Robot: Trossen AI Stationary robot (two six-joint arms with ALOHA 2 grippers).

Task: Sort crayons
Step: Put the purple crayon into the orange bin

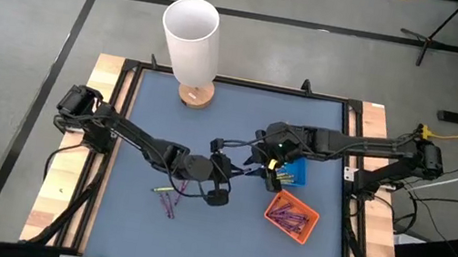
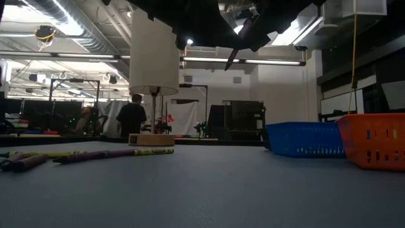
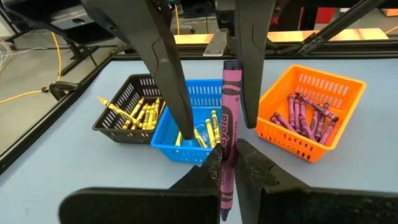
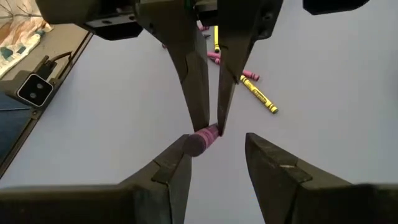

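From the left wrist view we see what the high view hides — the left hand point(image 3: 227, 171) pinches a purple crayon point(image 3: 228, 118), its long axis standing steeply upright across the fingers, upper end towards the right hand point(image 3: 211, 127). The right hand's fingers stand wide, flanking the crayon's upper end point(image 4: 202, 140). Beyond both hands — the black tray point(image 3: 124, 115), blue tray point(image 3: 163, 134) and orange tray point(image 3: 311, 93).

Three trays point(image 3: 186, 118) side by side right of centre; loose crayons point(image 1: 168, 200) left; lamp point(image 1: 192, 41) at table's far edge.
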